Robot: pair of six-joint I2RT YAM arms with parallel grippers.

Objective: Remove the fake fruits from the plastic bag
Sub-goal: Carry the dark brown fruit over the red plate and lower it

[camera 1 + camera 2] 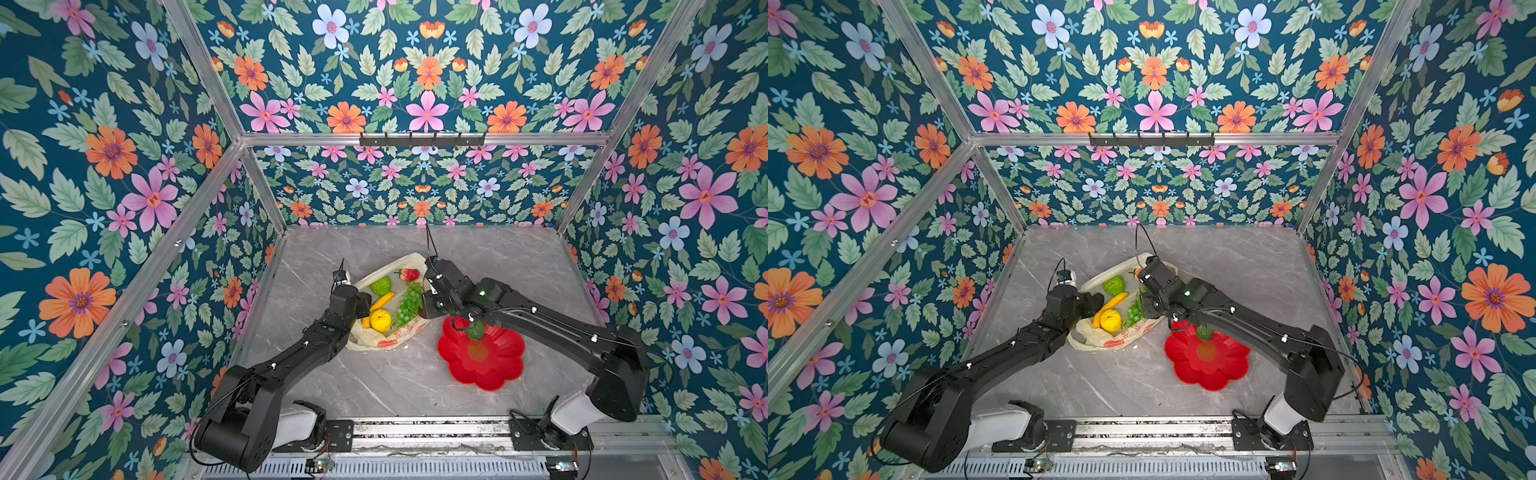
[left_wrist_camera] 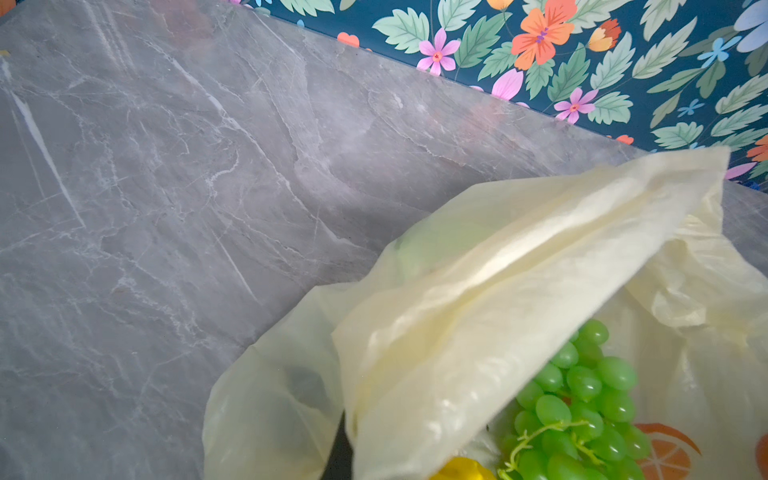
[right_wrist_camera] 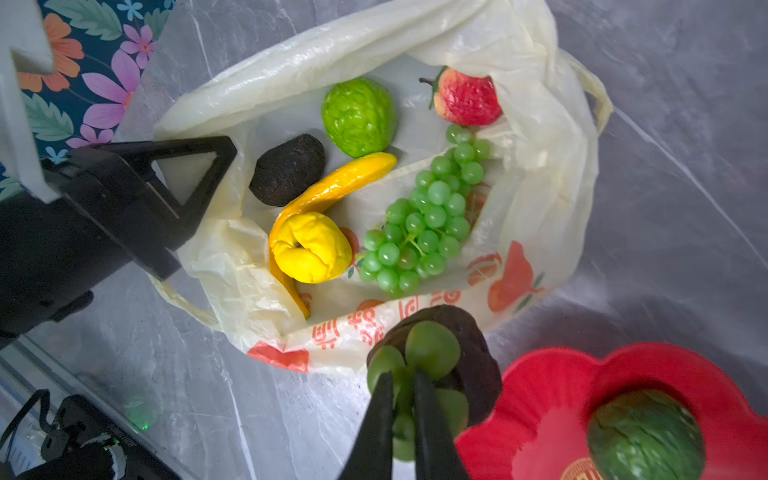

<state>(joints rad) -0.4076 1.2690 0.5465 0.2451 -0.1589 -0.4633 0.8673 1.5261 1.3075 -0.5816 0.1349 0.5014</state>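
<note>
Right wrist view shows the right gripper [image 3: 402,376] with its fingers pressed nearly together, pinching a dark mangosteen by its green leafy top just outside the plastic bag [image 3: 540,137], between the bag's printed side and the red plate [image 3: 552,374]. Its dark body sits directly behind the green lobes of the cap. We judge the step in hand to be the carry from bag to plate. The next move calls for bringing the mangosteen over the plate's bowl, clear of the rim, and parting the fingers above a free part, since a dark green fruit [image 3: 644,432] already lies there.

The left gripper [image 3: 210,164] is closed on the bag's rim and appears to hold the mouth open. Inside lie a grape bunch [image 3: 424,220], a strawberry [image 3: 465,102], a bumpy lime-green fruit [image 3: 359,116], a dark avocado [image 3: 286,170], a banana [image 3: 345,183] and a yellow citrus [image 3: 311,247] resting against the banana. We judge six items left to remove.

Obstructions noted: the plate stands just beside the bag on the table [image 3: 685,124], and in both top views the right arm [image 1: 540,328] crosses over the plate's far edge. In the left wrist view a loose fold of bag film hides the left fingers.
</note>
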